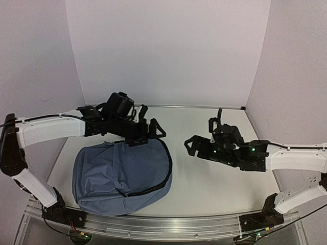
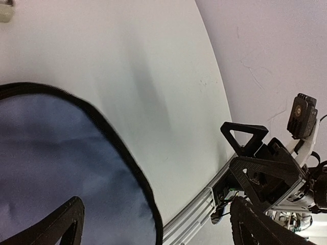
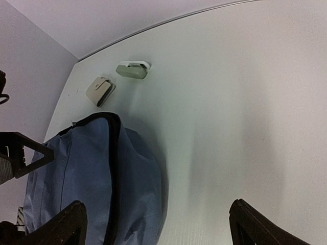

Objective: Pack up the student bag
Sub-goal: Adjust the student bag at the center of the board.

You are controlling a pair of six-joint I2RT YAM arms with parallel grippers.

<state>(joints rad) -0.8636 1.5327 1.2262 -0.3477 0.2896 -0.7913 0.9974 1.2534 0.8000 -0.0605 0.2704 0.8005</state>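
Your student bag point(image 1: 120, 176) lies flat toward the desk's point(image 1: 214, 184) near left corner. You seem to be at the opening step, so next get hold of its black zip edge. The left pincer point(image 1: 157, 128) hangs spread wide over the bag's far rim, arm stretched across. The right pincer point(image 1: 188, 146), spread and empty, hovers mid-desk facing it.

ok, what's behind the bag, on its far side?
Right wrist view shows two small items on the table beyond the student bag: a nearer beige item and a farther grey-green item. From above, the left arm covers them.
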